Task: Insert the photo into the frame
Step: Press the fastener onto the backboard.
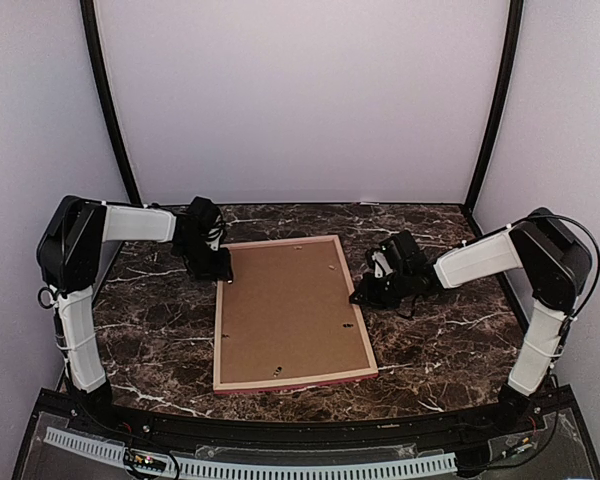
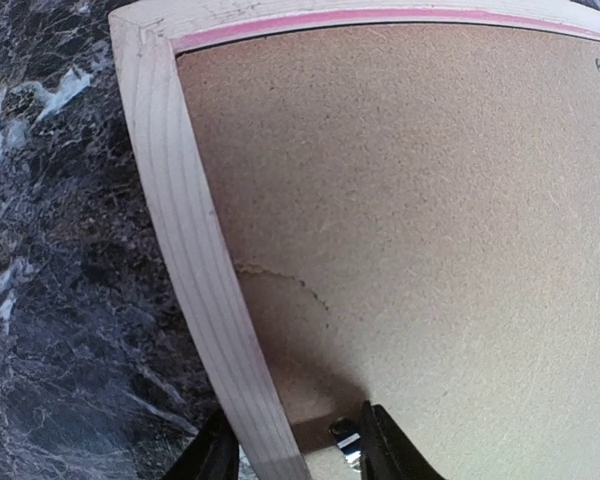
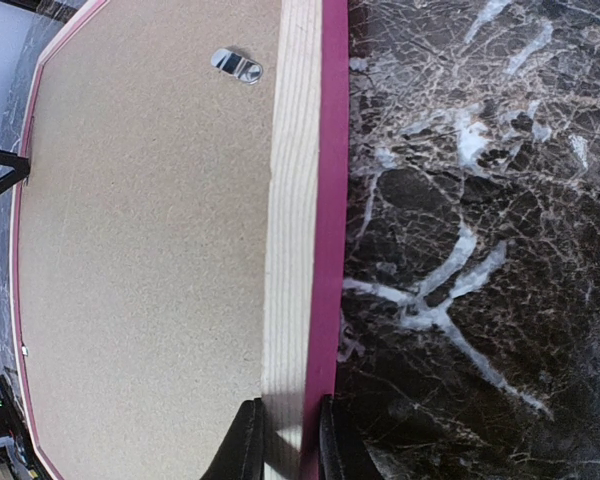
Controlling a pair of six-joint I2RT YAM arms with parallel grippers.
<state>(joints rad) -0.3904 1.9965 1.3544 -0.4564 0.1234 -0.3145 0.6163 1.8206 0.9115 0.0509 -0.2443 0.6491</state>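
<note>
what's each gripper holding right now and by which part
The right gripper pinches the frame by its right rail, about midway. The left gripper straddles the left rail near the far corner, not clamped yet.

White arm links [image 1: 138, 222], black joints [image 1: 68, 243], thin black cables [image 1: 597, 265]

Board [image 1: 285, 310] in frame [image 1: 294, 380] — (on table [image 1: 150, 335])

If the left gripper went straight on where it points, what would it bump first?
Probably the frame: the left gripper has its fingers either side of the wooden edge, so that edge sits right in its path. Depth is hard to judge, though.
</note>
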